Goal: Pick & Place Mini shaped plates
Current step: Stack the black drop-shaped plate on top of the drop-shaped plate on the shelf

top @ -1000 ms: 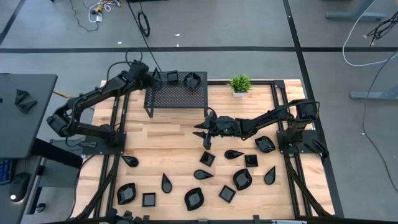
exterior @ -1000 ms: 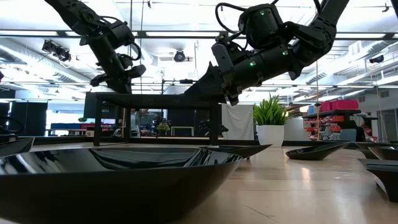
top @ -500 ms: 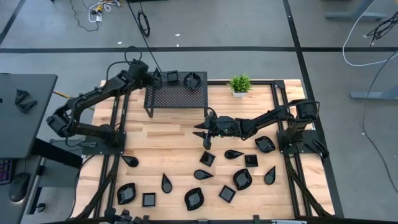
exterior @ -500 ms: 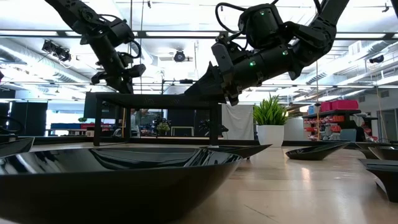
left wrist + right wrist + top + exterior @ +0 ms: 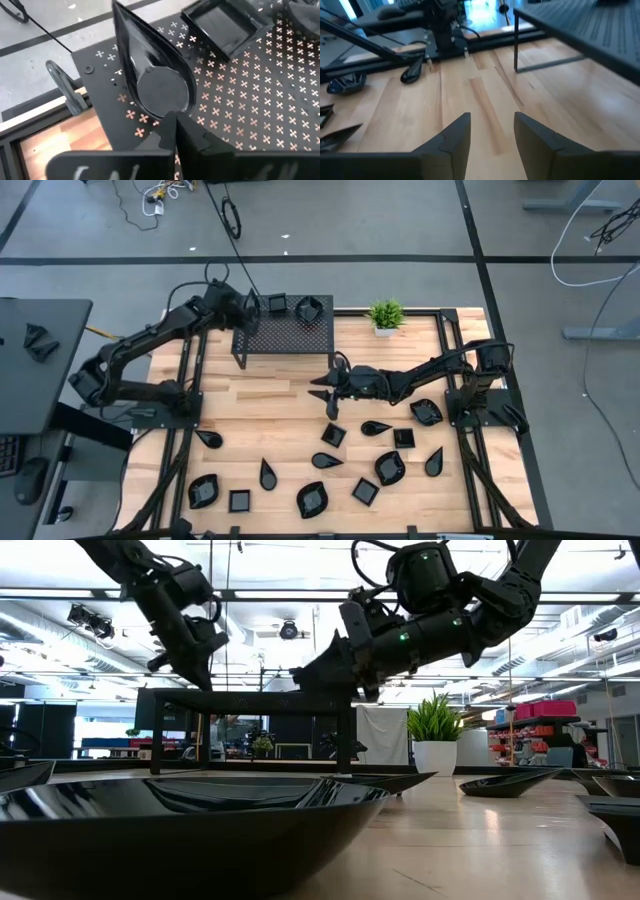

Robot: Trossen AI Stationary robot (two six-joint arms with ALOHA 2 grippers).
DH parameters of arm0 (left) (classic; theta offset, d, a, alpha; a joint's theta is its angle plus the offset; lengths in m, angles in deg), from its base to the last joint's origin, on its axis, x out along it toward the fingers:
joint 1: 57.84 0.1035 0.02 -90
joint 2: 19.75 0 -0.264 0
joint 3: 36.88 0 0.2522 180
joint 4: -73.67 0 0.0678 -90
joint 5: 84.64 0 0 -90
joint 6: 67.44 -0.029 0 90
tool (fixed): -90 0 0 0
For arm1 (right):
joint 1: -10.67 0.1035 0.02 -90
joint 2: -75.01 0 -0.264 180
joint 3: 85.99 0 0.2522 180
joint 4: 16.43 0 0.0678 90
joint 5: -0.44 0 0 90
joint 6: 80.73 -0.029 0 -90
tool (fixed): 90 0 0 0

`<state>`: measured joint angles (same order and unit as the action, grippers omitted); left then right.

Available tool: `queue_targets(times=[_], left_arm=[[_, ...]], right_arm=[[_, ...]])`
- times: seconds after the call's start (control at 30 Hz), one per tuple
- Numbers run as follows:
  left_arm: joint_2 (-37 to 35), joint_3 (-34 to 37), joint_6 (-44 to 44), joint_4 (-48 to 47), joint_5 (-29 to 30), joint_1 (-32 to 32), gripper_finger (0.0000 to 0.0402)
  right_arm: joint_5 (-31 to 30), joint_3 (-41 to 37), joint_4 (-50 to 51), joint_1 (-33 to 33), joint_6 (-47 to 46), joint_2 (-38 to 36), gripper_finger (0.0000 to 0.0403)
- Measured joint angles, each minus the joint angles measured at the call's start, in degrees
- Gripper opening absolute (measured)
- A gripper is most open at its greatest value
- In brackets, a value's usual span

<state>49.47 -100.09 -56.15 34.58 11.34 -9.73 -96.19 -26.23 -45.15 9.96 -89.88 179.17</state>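
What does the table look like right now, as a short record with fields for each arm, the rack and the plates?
left gripper: shut on a teardrop plate, over the rack's left end
right gripper: jaws open, empty, above the bare wood near the table's middle
rack: at the table's far edge, holding a square plate and a wavy plate
loose plates: about a dozen on the near half of the table
plant: right of the rack

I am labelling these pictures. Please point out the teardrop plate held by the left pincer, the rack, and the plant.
teardrop plate (image 5: pixel 159 92): left wrist view, its round centre.
rack (image 5: pixel 285 337): high view, bare mesh top.
plant (image 5: pixel 385 312): high view, green leaves.
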Motion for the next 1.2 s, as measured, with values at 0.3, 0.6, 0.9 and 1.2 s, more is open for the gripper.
queue_targets(times=[0.3,0.6,0.9,1.2], left_arm=[[2.33,0.00,-1.47,5.54,2.28,0.51,0.0012],[-0.39,-0.48,-1.18,4.69,1.58,-0.17,0.0007],[2.57,-0.44,-2.95,6.80,4.40,-0.08,0.0008],[6.63,-0.42,-4.96,7.85,4.49,-0.16,0.0009]], right_arm=[[0.03,0.00,-1.00,0.09,-1.99,0.00,0.0152],[0.02,0.00,-0.82,0.07,-2.26,0.00,0.0152],[0.02,0.00,-0.75,0.07,-2.38,0.00,0.0152],[0.13,0.00,-0.71,0.36,-3.91,0.00,0.0152]])
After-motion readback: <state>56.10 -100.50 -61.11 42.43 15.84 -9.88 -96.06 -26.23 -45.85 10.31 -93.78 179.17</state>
